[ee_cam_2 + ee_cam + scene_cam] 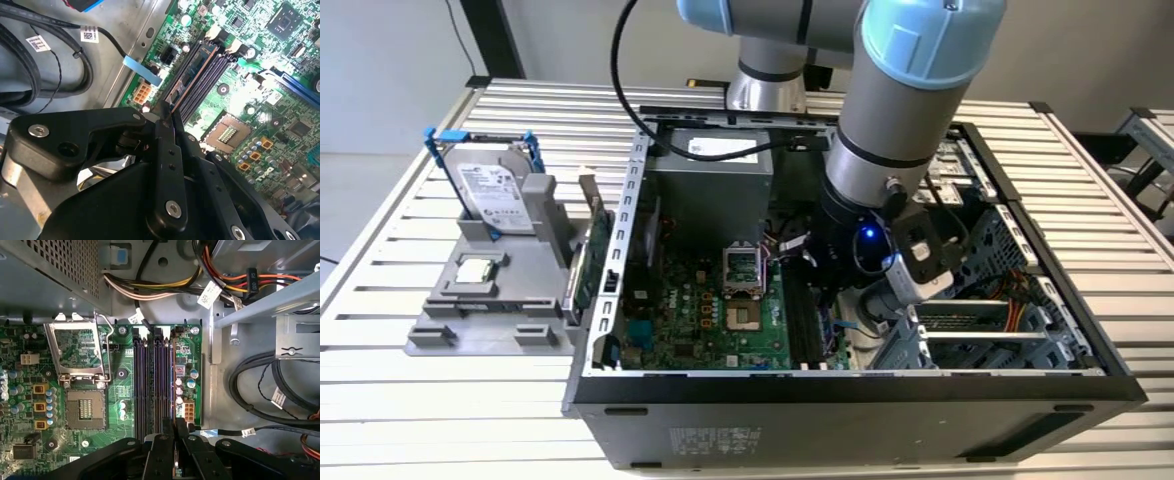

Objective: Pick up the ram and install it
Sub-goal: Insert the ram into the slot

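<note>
The ram (196, 67) is a thin dark stick seen edge-on, standing lengthwise along the outermost of the black memory slots (150, 385) near the motherboard's edge. In the first wrist view the ram (172, 385) shows as a narrow line beside those slots. Whether it is seated or just above the slot I cannot tell. My gripper (167, 114) is shut on the ram's near end, its black fingers pressed close together; the gripper (175, 429) looks the same in the first wrist view. In the exterior view my arm's wrist (867, 250) reaches down inside the open computer case (854, 385).
An open processor socket (85, 410) lies beside the slots. Black cables (260, 390) and a metal drive cage (987, 330) crowd the other side. The power supply (707, 180) sits at the case's far end. Outside, a grey holder (480, 310) carries a blue-framed hard drive (494, 190) and a green card (594, 265).
</note>
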